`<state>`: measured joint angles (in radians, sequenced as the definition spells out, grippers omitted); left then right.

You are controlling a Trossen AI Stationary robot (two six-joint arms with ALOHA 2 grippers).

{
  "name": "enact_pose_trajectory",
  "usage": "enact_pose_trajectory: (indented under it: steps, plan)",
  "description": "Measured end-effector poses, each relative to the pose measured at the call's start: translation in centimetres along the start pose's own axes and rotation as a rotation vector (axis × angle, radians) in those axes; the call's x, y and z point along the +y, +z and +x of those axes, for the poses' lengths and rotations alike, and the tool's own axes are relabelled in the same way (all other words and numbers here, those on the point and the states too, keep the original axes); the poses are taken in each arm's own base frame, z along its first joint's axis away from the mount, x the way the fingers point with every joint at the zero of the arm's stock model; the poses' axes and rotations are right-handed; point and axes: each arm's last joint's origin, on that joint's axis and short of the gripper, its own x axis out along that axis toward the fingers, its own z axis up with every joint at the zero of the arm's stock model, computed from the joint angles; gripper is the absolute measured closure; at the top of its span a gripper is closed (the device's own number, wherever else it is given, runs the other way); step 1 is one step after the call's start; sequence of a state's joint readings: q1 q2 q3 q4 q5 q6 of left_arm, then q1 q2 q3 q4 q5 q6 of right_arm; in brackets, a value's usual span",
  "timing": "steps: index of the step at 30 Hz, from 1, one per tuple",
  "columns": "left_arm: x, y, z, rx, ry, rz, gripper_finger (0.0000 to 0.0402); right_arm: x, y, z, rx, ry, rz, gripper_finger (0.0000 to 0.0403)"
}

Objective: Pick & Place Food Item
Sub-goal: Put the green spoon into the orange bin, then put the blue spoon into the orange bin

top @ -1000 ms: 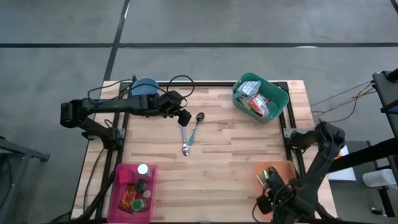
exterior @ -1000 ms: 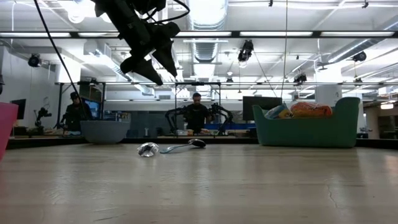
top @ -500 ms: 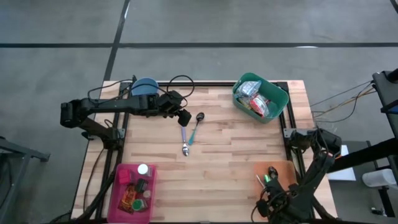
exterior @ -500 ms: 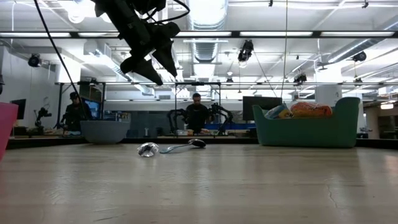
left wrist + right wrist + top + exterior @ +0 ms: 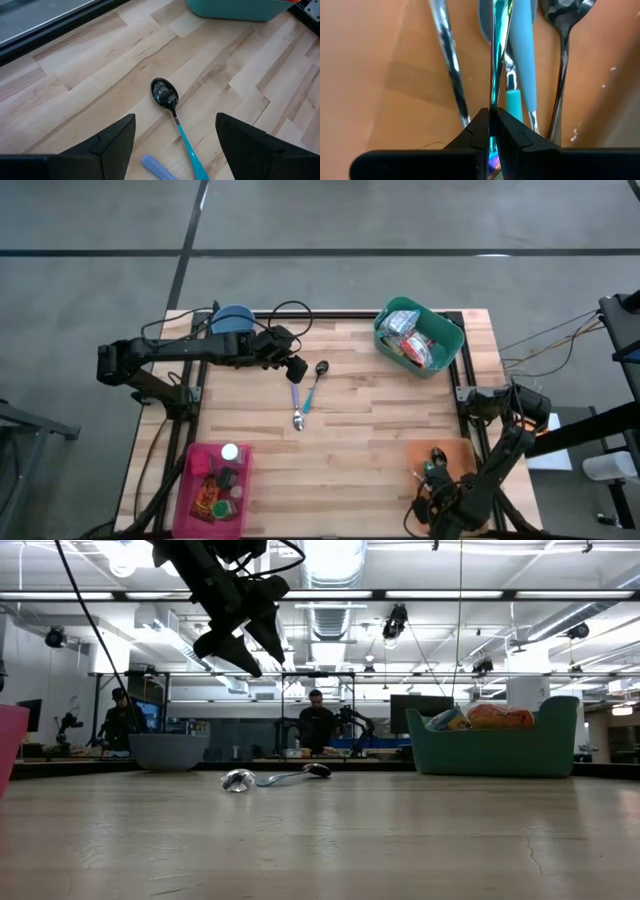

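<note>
The right end effector (image 5: pixel 491 131) sits low over the orange tray (image 5: pixel 452 453) at the near right corner of the worktop (image 5: pixel 370 430), its jaws pinched shut on the thin iridescent handle of a utensil (image 5: pixel 494 60); other cutlery lies just beside it on the tray. Farther off, the left end effector (image 5: pixel 296 370) hangs above the worktop with its fingers (image 5: pixel 114 142) spread wide and holding nothing. Just below and ahead of it lie a teal-handled spoon (image 5: pixel 172 107) and a lavender-handled spoon (image 5: pixel 297 408), side by side. Well beyond, to its right, the green bin (image 5: pixel 444 352) holds the packaged food items (image 5: pixel 411 336).
</note>
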<state>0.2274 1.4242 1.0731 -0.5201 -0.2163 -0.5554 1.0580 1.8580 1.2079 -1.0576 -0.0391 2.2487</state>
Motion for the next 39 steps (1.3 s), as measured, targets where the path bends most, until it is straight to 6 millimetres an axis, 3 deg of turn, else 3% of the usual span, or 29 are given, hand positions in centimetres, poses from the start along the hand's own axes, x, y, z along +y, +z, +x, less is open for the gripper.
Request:
enact_pose_trajectory:
  steps: [7,16,21,34,39]
  plan:
    - [0.0,0.0,0.0,0.000,0.000,0.000,0.0122,-0.1,0.1,0.2,-0.007,-0.008,0.018,0.0381]
    - [0.0,0.0,0.0,0.000,0.000,0.000,0.0122,0.1,0.0,-0.1,-0.005,0.007,0.022,0.0287]
    - [0.0,0.0,0.0,0.000,0.000,0.000,0.0122,0.3,-0.2,-1.0,0.003,0.017,0.017,0.0263]
    - [0.0,0.0,0.0,0.000,0.000,0.000,0.0122,0.5,-0.1,-6.2,-0.147,0.064,-0.086,0.0260]
    - [0.0,0.0,0.0,0.000,0.000,0.000,0.0122,0.3,0.6,-8.0,-0.313,0.122,-0.191,0.0260]
